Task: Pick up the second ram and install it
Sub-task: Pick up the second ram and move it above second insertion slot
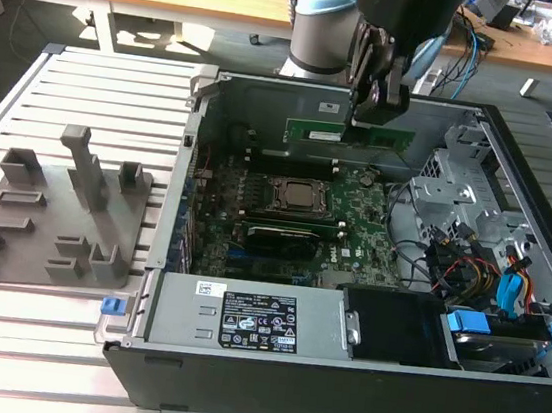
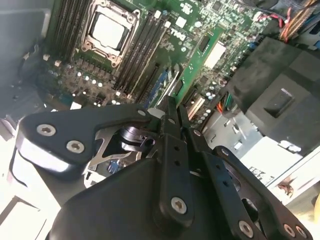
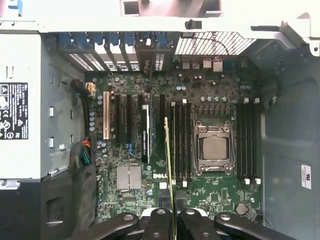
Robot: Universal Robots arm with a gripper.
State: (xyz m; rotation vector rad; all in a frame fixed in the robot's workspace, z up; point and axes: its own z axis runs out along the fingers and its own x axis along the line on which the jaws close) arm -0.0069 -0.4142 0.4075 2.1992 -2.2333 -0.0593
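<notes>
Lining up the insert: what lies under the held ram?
The motherboard, with black memory slots beside the CPU socket. The second ram and gripper cover the strip directly beneath.

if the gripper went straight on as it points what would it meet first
Likely the black memory slots beside the silver CPU socket; the long green ram strip in the gripper would touch first. Depth unclear.

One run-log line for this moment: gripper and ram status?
gripper: shut on ram | ram: held edge-down above motherboard, near CPU socket | seated: no
</notes>
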